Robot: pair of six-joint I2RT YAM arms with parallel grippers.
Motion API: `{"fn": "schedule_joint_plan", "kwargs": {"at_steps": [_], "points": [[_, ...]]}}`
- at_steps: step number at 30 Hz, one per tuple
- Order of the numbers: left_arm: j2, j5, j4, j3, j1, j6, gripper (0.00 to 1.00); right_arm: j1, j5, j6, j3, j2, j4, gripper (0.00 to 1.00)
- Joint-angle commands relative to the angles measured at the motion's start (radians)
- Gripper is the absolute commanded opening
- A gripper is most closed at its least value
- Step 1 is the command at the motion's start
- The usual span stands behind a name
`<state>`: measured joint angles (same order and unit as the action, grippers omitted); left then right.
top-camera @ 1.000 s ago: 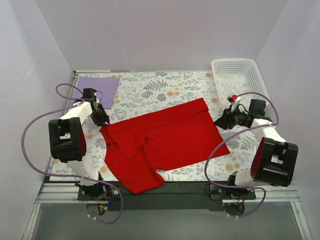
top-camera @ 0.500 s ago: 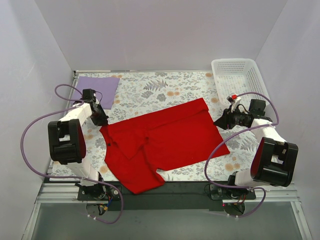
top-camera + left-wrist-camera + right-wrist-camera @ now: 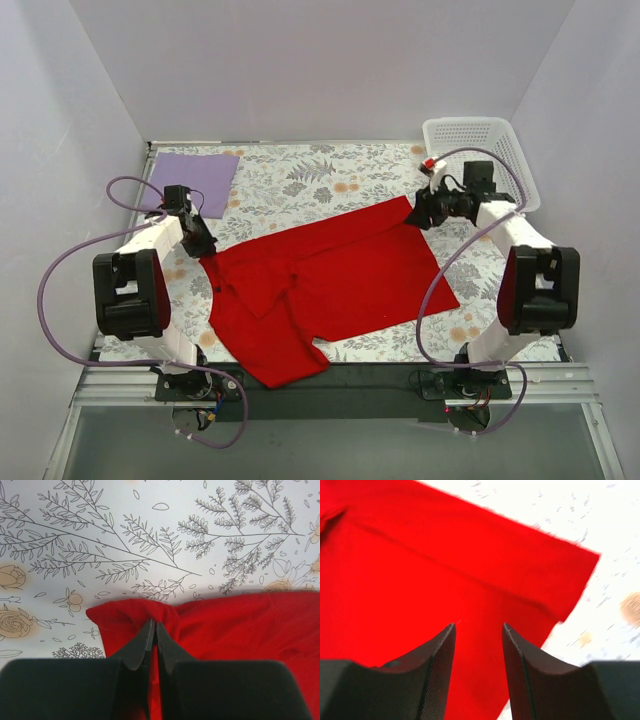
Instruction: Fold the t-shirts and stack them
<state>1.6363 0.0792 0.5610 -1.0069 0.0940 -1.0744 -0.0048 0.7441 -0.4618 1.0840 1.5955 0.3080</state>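
Observation:
The red t-shirt (image 3: 320, 280) lies spread across the middle of the flowered table, one sleeve hanging toward the front edge. My left gripper (image 3: 205, 246) is shut on the shirt's left corner; in the left wrist view the closed fingertips (image 3: 154, 626) pinch a bunched fold of red cloth (image 3: 130, 615). My right gripper (image 3: 418, 213) is open, above the shirt's far right corner; the right wrist view shows it (image 3: 479, 626) over red cloth (image 3: 445, 555). The lavender t-shirt (image 3: 195, 180) lies folded flat at the back left.
A white mesh basket (image 3: 472, 160) stands at the back right corner, just behind my right arm. White walls close the table on three sides. Purple cables loop beside both arm bases.
My right gripper has moved up and left, from beside the shirt's right edge to over its far right corner. My left gripper has stayed at the left corner.

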Motion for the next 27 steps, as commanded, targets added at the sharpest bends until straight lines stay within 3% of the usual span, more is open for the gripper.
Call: {"fn": "schedule_joint_plan", "kwargs": {"at_steps": [1, 8, 16, 27], "points": [[-0.073, 0.011, -0.027, 0.002, -0.005, -0.002, 0.00, 0.043, -0.152, 0.080, 0.125, 0.133, -0.009, 0.50], [-0.096, 0.024, -0.047, 0.024, -0.002, -0.002, 0.00, 0.085, -0.359, 0.170, 0.369, 0.368, -0.001, 0.52], [-0.113, 0.027, -0.065, 0.048, -0.004, 0.004, 0.00, 0.091, -0.430, 0.192, 0.572, 0.552, 0.039, 0.52], [-0.115, 0.039, -0.082, 0.062, -0.004, 0.002, 0.00, 0.112, -0.413, 0.187, 0.591, 0.620, 0.060, 0.52]]}}
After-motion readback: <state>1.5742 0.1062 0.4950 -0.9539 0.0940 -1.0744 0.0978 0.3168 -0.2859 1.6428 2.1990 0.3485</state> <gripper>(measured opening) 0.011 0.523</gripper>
